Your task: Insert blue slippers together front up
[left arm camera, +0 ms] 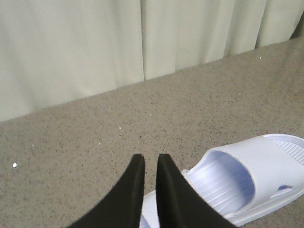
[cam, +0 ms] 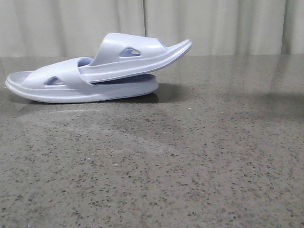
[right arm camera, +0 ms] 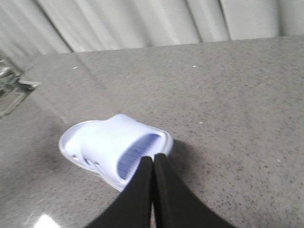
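A: What's nearest the left gripper [left arm camera: 150,160]?
B: Its fingers are almost together, holding nothing; one blue slipper [left arm camera: 247,183] lies just beyond and beside them on the speckled table [left arm camera: 71,137].
A: And the right gripper [right arm camera: 153,159]?
B: Pinched closed and empty, tips just short of a slipper's [right arm camera: 114,147] open end.
A: Farther off?
B: Curtain [left arm camera: 71,47]. From the front, the upper slipper [cam: 137,57] is tucked under the lower slipper's [cam: 71,85] strap, tilted upward.
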